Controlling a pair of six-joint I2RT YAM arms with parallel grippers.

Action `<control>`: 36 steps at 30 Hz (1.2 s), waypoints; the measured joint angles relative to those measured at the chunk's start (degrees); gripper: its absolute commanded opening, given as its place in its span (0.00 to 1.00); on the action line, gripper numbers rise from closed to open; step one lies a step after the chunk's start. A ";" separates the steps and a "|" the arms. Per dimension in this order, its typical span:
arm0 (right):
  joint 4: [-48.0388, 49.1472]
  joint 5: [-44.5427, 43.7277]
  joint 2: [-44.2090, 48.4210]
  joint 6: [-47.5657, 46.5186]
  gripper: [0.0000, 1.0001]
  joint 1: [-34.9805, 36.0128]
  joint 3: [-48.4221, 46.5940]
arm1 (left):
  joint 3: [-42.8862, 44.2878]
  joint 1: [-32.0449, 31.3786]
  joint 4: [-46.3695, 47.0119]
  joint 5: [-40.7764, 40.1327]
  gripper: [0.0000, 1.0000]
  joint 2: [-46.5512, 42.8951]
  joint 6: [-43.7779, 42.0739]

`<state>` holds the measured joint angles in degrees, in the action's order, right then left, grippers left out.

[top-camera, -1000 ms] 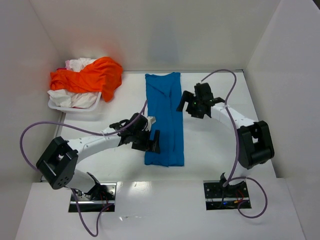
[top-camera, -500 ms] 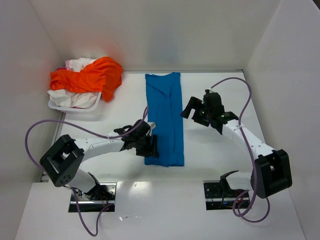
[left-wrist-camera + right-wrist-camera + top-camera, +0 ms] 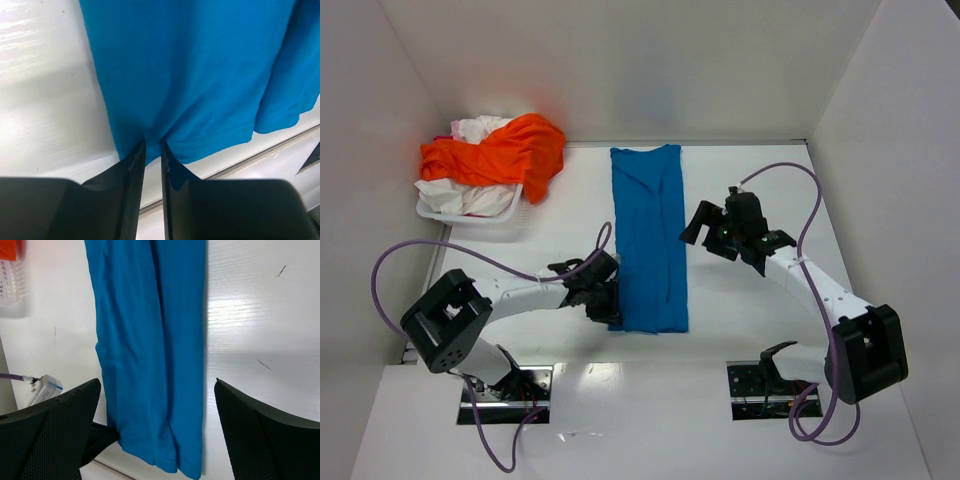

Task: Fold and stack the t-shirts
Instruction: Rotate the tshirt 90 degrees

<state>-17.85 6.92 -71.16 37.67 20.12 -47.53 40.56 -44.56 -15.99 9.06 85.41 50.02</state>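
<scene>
Tabletop [image 3: 750,190] of white wood bears a long folded bright blue cloth t-shirt [image 3: 650,240] at its centre. Orange and white t-shirts [image 3: 505,150] heap in a white basket [image 3: 470,213] at the far left. Left gripper [image 3: 152,150] pinches the blue hem; right gripper [image 3: 157,387] hovers above, spread wide.

Left arm's fingers [image 3: 131,172] slid back along the left edge of the long bright blue cloth t-shirt [image 3: 650,240] to its near left corner, and now pinch the hem there. Right arm's fingers [image 3: 695,222] pulled slightly nearer. That arm's elbow swung out toward the near right tabletop [image 3: 760,310] edge.
</scene>
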 measured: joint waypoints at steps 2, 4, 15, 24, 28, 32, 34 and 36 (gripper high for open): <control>0.15 0.02 0.07 0.00 1.00 0.00 0.22 | 0.00 -0.15 -0.31 -0.09 0.25 -0.07 0.66; 0.22 0.04 0.33 0.00 1.00 0.00 0.55 | -0.11 -0.22 -0.81 -0.17 0.24 -0.24 1.38; 0.26 0.15 1.62 -0.02 1.00 0.00 1.46 | -1.57 -0.39 -7.10 -0.20 0.22 -2.69 2.73; -0.26 -0.20 2.29 0.00 1.00 0.00 1.49 | 8.48 -0.39 -14.21 -2.82 0.64 -14.45 0.55; -0.24 -0.37 2.47 0.28 1.00 0.00 1.49 | 15.56 -0.39 -9.77 -4.07 0.76 -15.28 -2.10; -0.44 -1.79 2.45 0.90 1.00 0.00 1.66 | 20.06 -2.14 -8.15 -4.55 0.81 -6.47 -4.87; -1.01 -3.28 2.45 1.40 1.00 0.00 1.97 | 21.11 -4.02 -8.11 -4.98 0.81 -0.87 -6.34; -1.95 -4.98 2.45 2.03 1.00 0.00 2.27 | 21.88 -5.75 -8.72 -5.57 0.82 3.69 -7.65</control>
<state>-19.79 1.93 -68.71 39.70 20.12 -45.25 62.43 -50.30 -24.71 3.49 89.10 42.37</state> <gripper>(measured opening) 0.999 0.813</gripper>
